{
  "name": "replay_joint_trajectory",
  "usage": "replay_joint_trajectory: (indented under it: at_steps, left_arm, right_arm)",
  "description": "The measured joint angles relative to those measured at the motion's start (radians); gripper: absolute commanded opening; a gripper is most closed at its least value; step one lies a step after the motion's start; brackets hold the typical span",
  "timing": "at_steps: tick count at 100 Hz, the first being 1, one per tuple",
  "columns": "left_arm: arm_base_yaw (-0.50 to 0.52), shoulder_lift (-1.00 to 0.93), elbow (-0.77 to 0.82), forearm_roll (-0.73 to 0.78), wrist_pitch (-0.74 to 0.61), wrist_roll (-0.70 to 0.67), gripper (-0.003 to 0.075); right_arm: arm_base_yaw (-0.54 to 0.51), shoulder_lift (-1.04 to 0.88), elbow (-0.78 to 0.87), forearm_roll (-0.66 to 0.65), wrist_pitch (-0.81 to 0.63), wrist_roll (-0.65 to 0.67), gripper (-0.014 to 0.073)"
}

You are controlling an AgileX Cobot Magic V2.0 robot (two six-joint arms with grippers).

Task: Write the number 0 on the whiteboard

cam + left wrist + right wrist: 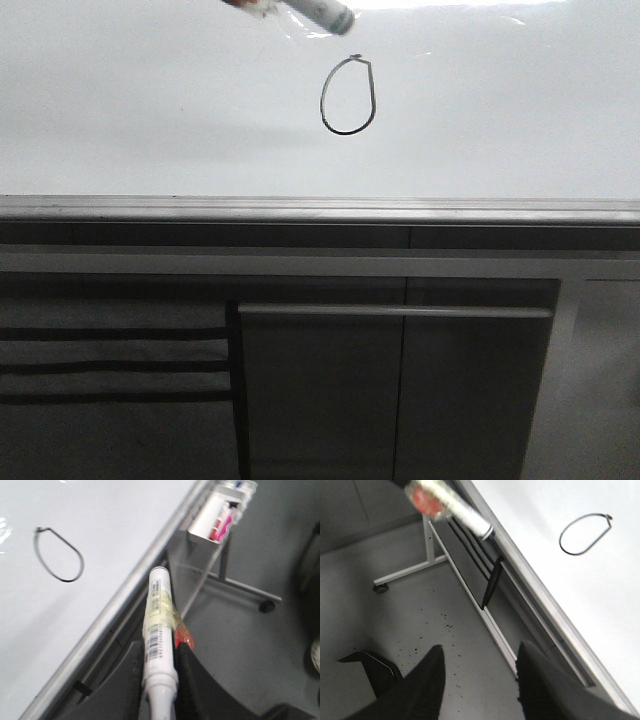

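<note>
Marker [159, 630] grip — visible only in left wrist view.

Left gripper [167, 680] at lower centre of its wrist frame, dark fingers [192, 675] clamped on a marker, right gripper [480, 672] at the bottom, jaws spread, empty

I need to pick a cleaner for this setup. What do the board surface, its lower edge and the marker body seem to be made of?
The whiteboard: glossy white, likely coated or melamine, judging by glare. Its lower edge: grey, looks like brushed metal. The marker in the left end effector: white, apparently plastic, with printed labels and tape.
</note>
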Motion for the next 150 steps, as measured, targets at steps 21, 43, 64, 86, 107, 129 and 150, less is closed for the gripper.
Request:
replay_joint_trajectory:
  at_steps: [21,43,64,86,107,129,150]
  left_arm:
    - [0.071,0.006,0.013,-0.097,-0.188,-0.022,-0.0020]
    - [0.093,0.003,0.093,-0.158,-0.492,-0.023,-0.0020]
    - [0.076,0.012,0.282,-0.241,-1.007,-0.025,-0.0020]
    - [0.075,0.106,0.310,-0.153,-1.270,-0.082,-0.0020]
    - [0.083,0.242,0.305,-0.054,-1.422,-0.230,-0.0020]
    - [0.137,0.368,0.182,-0.042,-1.301,-0.292,-0.0020]
    - [0.201,0.401,0.092,-0.024,-1.104,-0.298,-0.0020]
  right_arm:
    - [-0.076,-0.076,0.103,-0.008,-0.031,0.054,0.0300]
    - [-0.097,-0.173,0.262,-0.014,-0.152,0.080,0.0300]
    - [-0.097,-0.212,0.369,0.019,-0.212,0.082,0.0300]
    - [-0.097,-0.212,0.381,0.029,-0.237,0.084,0.0300]
    - [-0.097,-0.212,0.382,0.035,-0.241,0.087,0.0300]
    - [-0.097,-0.212,0.382,0.036,-0.241,0.089,0.0300]
    - [-0.097,-0.212,0.382,0.036,-0.241,0.089,0.0300]
